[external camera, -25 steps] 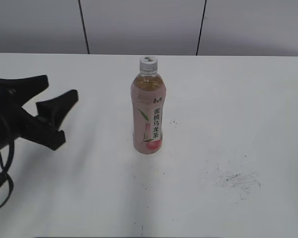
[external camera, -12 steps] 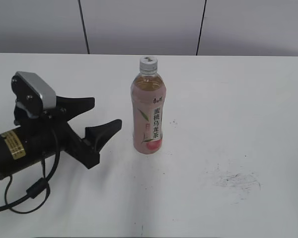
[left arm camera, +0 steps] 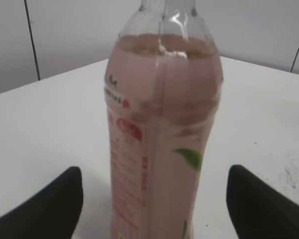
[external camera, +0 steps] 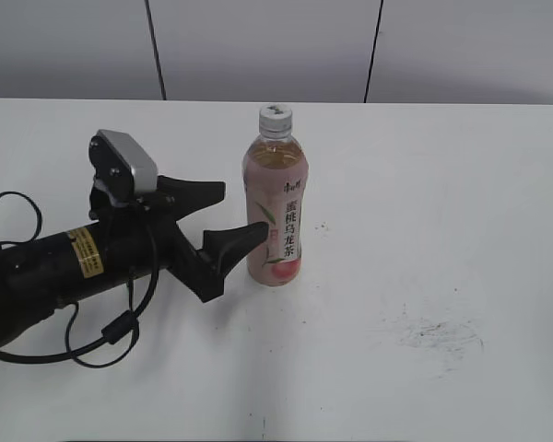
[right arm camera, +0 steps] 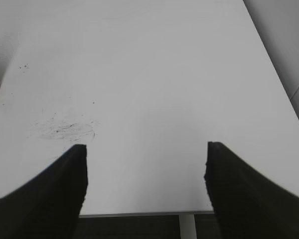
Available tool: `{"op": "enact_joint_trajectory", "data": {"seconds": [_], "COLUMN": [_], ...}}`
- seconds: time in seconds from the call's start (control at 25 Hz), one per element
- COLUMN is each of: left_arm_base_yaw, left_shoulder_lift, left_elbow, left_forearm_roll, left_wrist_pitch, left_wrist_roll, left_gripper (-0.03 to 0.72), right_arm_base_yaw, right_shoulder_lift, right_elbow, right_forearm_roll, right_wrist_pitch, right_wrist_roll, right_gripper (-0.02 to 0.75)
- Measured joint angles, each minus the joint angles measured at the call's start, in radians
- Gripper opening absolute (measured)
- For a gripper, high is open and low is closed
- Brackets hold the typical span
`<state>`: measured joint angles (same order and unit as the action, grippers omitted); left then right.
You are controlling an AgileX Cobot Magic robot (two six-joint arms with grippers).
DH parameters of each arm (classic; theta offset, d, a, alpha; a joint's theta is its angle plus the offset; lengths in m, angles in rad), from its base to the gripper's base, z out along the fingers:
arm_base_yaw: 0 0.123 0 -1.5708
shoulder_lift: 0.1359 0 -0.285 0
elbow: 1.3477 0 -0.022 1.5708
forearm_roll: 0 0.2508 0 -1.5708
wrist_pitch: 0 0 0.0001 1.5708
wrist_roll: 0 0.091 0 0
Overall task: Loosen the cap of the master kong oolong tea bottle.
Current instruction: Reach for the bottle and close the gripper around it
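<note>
The master kong oolong tea bottle stands upright on the white table, pink label with black characters facing me. Its white cap with a small dark mark sits on top. My left gripper is open, its two black fingers just left of the bottle at label height, apart from it. In the left wrist view the bottle fills the middle between the open fingers, and the cap is cut off above. My right gripper is open and empty over the table's near right edge; it does not show in the exterior view.
The white table carries dark scuff marks at the front right, which also show in the right wrist view. The table's front edge lies under the right gripper. A grey panelled wall stands behind.
My left arm has moved right across the table, from the far left edge to just beside the bottle, gripper still open. The bottle has not moved.
</note>
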<state>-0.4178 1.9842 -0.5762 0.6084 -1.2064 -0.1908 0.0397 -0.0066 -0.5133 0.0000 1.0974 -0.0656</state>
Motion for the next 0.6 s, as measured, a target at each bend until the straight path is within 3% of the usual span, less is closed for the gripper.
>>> {"op": "enact_joint_trajectory", "data": {"seconds": [0.6], "left_arm_base_yaw": [-0.070], "left_shoulder_lift": [0.109], "left_elbow": [-0.172], "left_forearm_roll": [-0.035], "left_wrist_pitch": [-0.003], "left_wrist_roll": [-0.031], "left_gripper": [0.531], "right_arm_base_yaw": [0.000], "right_shoulder_lift": [0.000], "right_elbow": [0.000], "right_forearm_roll": [0.020], "right_wrist_pitch": [0.000], "right_wrist_roll": [0.000], "right_gripper": [0.554]}}
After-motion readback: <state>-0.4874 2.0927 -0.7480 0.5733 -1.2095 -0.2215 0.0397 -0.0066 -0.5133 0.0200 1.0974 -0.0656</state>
